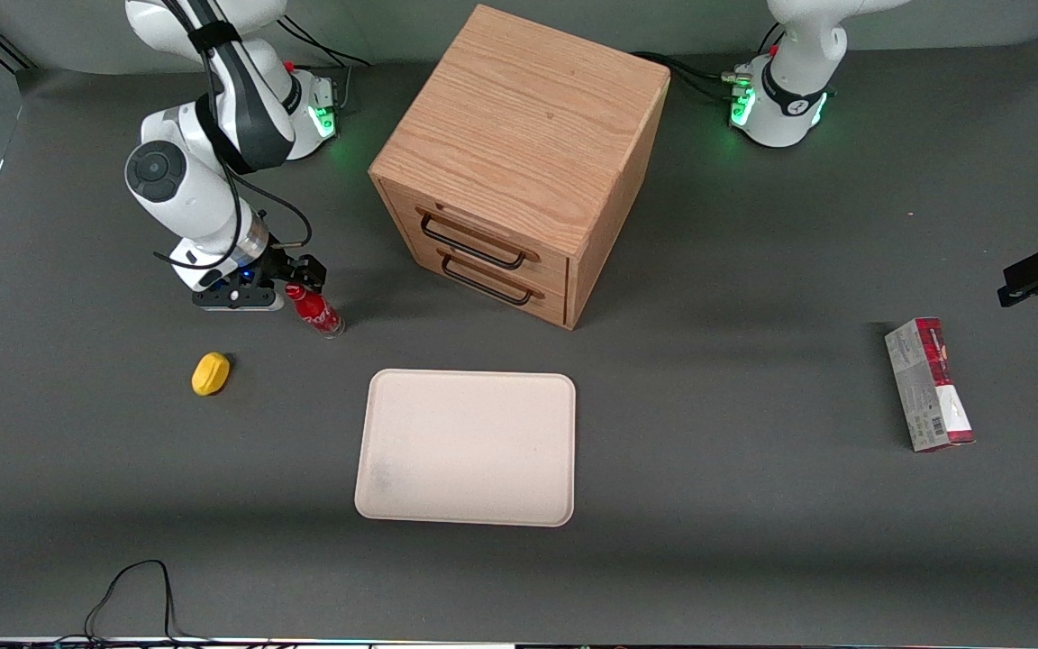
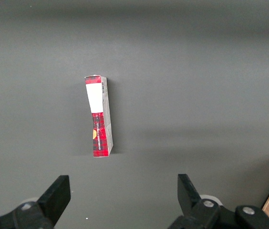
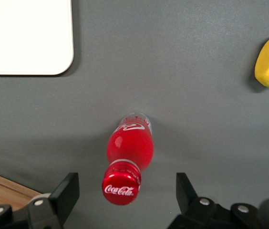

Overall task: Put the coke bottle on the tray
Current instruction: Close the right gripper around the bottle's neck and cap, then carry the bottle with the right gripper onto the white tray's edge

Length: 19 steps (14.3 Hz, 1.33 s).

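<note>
I see the lemon-shaped obj (image 1: 211,373) nearer cam than my gripper (image 1: 277,290), whose jaws are spread wide, untouching, w/ the upright coke bottle (image 1: 315,311) between/below them; tray (image 1: 467,447) well apart, nearer cam.

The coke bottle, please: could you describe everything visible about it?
The small slim coke bottle has a red cap with white script, a red body and a clear base. It stands upright on the dark grey table, farther from the front camera than the cream-beige tray. The right arm's hand hovers open around its cap, fingers apart from it.
</note>
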Tool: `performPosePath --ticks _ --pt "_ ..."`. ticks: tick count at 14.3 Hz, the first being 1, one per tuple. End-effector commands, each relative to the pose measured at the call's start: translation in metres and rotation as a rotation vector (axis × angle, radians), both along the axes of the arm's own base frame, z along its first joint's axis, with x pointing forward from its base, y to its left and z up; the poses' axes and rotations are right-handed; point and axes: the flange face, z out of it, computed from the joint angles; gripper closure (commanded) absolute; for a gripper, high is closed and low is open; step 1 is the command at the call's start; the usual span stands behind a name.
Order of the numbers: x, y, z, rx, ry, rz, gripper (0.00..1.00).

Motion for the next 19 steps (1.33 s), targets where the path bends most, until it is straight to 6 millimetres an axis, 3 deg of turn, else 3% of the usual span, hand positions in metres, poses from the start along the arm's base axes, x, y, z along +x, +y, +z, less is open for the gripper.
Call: performPosePath --ticks 1,3,5,6,10,12,19 --pt "-0.002 0.0 0.001 -0.012 -0.019 0.033 0.36" --pt "-0.003 0.0 -0.001 -0.013 -0.016 0.033 0.59" --pt "-0.003 0.001 0.0 -0.014 -0.016 0.036 0.91" --pt "-0.003 0.001 0.0 -0.014 -0.015 0.036 1.0" --pt "-0.001 0.004 0.004 -0.022 -0.023 0.044 1.0" --pt "0.004 0.006 0.02 -0.02 -0.029 0.039 1.0" --pt "0.085 0.019 0.178 -0.055 0.072 0.008 1.0"
